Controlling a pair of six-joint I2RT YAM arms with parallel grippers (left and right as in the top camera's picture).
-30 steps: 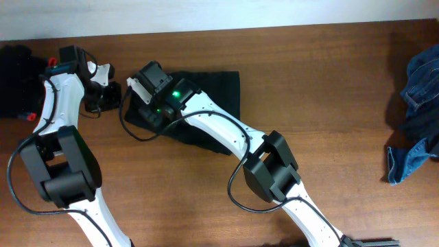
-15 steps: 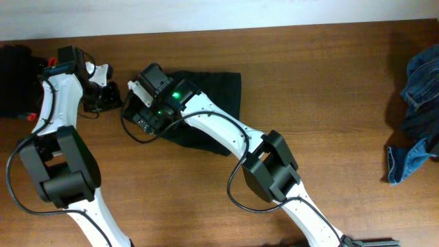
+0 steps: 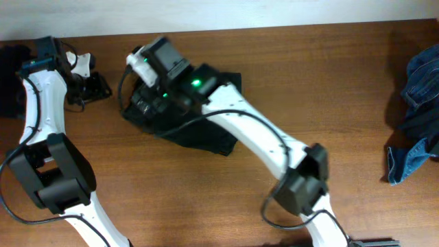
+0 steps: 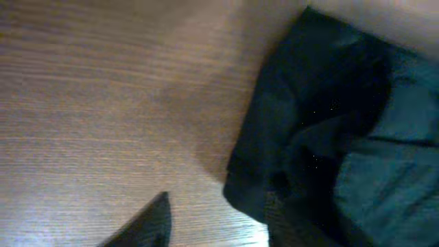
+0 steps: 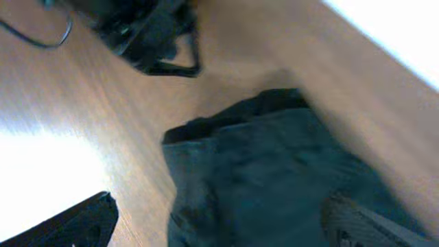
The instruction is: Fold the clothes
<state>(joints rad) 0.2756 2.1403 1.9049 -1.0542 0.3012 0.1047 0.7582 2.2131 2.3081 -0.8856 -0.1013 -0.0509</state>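
A dark green-black garment (image 3: 209, 120) lies folded on the wooden table (image 3: 329, 82), left of centre. My right gripper (image 3: 140, 106) hovers over its left end. In the right wrist view its fingers (image 5: 86, 219) stand wide apart above the garment (image 5: 267, 178), open and holding nothing. My left gripper (image 3: 95, 87) is off to the left of the garment, apart from it. In the left wrist view the garment's edge (image 4: 322, 137) fills the right side. That gripper (image 4: 216, 223) is partly open over bare wood, one dark finger (image 4: 147, 226) at the lower left.
A heap of blue denim (image 3: 418, 110) lies at the table's right edge. Black clothing (image 3: 10, 82) sits at the far left edge behind the left arm. The left arm's cable and gripper (image 5: 154, 38) show at the top of the right wrist view.
My right gripper has let go of the garment, opened wide and lifted. My left gripper has begun to open and drawn back to the left, away from the garment.
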